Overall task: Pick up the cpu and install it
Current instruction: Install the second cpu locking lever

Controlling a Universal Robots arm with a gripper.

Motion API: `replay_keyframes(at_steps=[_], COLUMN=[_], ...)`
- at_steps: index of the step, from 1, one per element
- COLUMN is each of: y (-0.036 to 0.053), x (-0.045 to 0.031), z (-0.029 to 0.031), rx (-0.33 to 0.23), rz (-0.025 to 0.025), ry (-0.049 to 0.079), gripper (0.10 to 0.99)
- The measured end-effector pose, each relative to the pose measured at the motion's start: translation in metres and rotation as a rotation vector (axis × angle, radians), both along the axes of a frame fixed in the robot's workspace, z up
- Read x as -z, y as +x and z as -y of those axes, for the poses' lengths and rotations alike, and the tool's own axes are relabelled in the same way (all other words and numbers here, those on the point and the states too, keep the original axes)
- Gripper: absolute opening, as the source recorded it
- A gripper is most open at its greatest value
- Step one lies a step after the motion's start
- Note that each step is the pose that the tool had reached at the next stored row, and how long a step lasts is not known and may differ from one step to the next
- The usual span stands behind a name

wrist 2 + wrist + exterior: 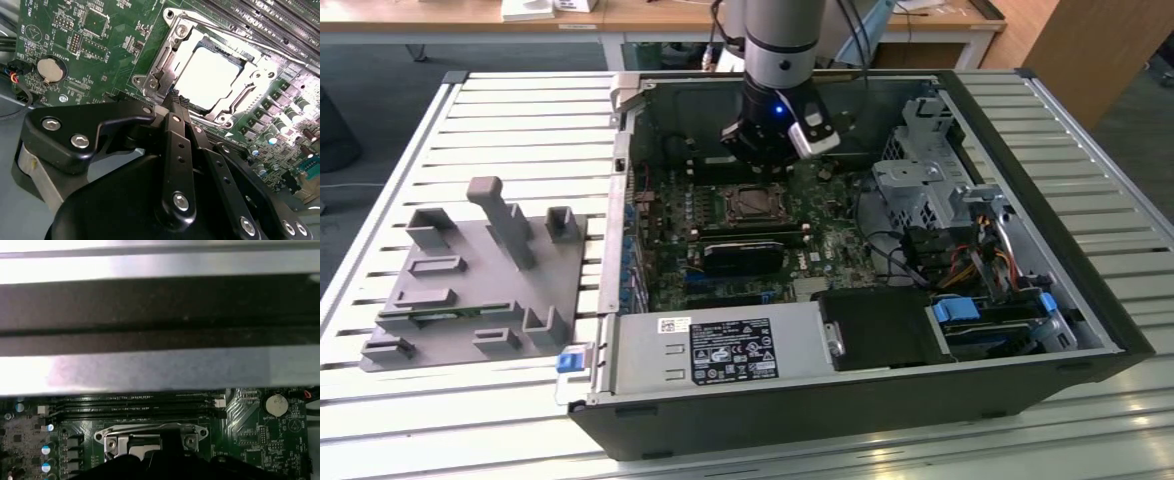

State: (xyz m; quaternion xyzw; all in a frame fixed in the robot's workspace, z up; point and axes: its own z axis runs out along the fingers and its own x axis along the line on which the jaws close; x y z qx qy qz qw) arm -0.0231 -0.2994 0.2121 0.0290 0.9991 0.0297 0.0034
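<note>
Slatted metal bench (pixel 480 120) w/ an open PC case (pixel 1067 300) lying on it. The cpu (pixel 207 80) is sitting in the socket frame (pixel 165 65) on the motherboard (pixel 100 45), shiny top glaring in the second wrist view. The frame is being seen as closed around it, down over the chip's edges. The gripper (pixel 176 100) is hovering just above the socket's edge, jaws being held closed on nothing, fingertips together. In the exterior view the arm (pixel 781 40) is hanging over the board's socket area (pixel 750 205). A grey fixture tray (pixel 467 290) is lying well apart, at the exterior view's left.

Risk, as judged: if the chip isn't fully seated, pins could get bent under any downward push; fingertips are close enough to snag the frame.
</note>
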Motion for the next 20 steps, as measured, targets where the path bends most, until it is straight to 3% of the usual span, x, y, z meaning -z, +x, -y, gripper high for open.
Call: replay_keyframes(at_steps=[6, 8, 14, 18, 20], y=[0.0, 0.0, -0.0001, -0.0011, -0.0013], x=[-0.0009, -0.0063, -0.0333, -0.0364, -0.0364], z=[0.0034, 0.0036, 0.0037, 0.0051, 0.0108], rx=[0.0, 0.0, 0.0, 0.0, 0.0], rz=[0.0, 0.0001, 0.0, 0.0001, 0.0], ry=[0.0, 0.001, 0.001, 0.0, 0.0], gripper=[0.106, 0.106, 0.106, 0.106, 0.106])
